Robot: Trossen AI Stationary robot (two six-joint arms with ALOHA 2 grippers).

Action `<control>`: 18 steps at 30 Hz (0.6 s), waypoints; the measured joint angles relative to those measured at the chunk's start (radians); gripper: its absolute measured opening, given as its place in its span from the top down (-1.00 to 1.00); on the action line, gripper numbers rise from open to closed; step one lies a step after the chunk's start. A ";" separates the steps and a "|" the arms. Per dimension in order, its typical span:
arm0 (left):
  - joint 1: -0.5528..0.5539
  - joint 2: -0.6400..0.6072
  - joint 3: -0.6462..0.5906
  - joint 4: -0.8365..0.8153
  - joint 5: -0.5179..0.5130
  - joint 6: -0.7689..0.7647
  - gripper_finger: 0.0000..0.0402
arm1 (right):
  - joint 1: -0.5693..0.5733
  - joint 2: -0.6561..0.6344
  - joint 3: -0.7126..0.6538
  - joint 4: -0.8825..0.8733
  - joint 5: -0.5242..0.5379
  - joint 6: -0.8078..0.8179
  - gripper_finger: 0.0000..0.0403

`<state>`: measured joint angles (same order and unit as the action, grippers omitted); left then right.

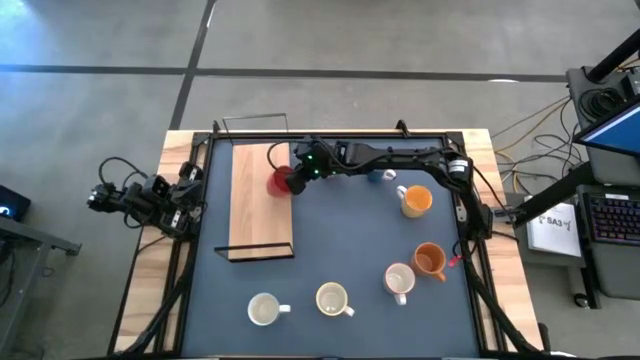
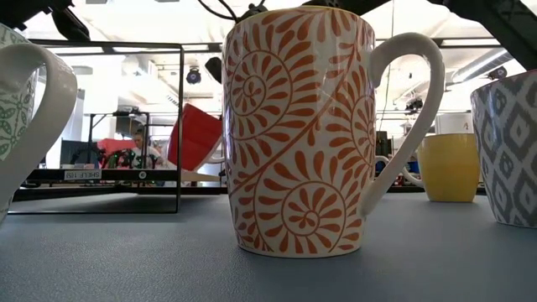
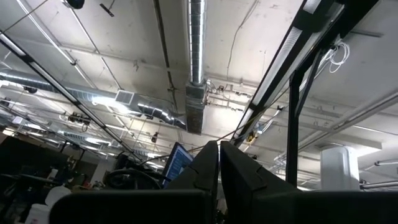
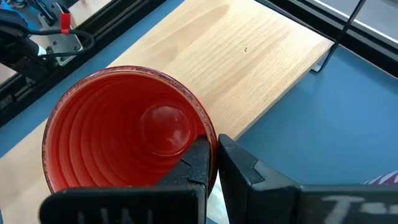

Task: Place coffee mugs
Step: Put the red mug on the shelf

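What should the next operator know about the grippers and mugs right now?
Right gripper: shut on the rim of the red ceramic mug, held tilted off the table at the edge of the light wooden shelf board.
Left gripper: shut, empty, parked off the table's left side, pointing up.
Done: no mug stands on the board yet.
Left: set the red mug down, then the others still on the blue-grey mat: yellow-orange mug, orange patterned mug, three pale mugs, and a small blue one partly hidden under the right arm.

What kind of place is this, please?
Probably a robotics lab or workshop: exposed ceiling ducts, a desk with a keyboard and loose cables beside the table, and more equipment behind.
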<state>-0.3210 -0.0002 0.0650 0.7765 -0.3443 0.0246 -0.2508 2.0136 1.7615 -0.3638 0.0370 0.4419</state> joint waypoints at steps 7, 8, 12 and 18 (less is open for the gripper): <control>0.000 0.000 0.000 0.000 0.000 -0.008 1.00 | 0.002 0.000 -0.002 -0.002 0.045 -0.001 0.94; 0.000 0.000 0.000 0.000 0.000 -0.008 1.00 | 0.002 0.000 -0.002 -0.002 0.044 -0.001 0.94; 0.000 0.000 0.000 0.000 0.017 -0.008 1.00 | 0.002 0.000 -0.002 0.000 0.043 -0.001 0.93; 0.000 0.000 0.000 0.000 0.017 -0.008 1.00 | 0.003 0.000 -0.002 0.008 0.043 0.003 0.81</control>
<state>-0.3214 -0.0002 0.0650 0.7765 -0.3271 0.0162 -0.2481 2.0136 1.7592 -0.3557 0.0795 0.4447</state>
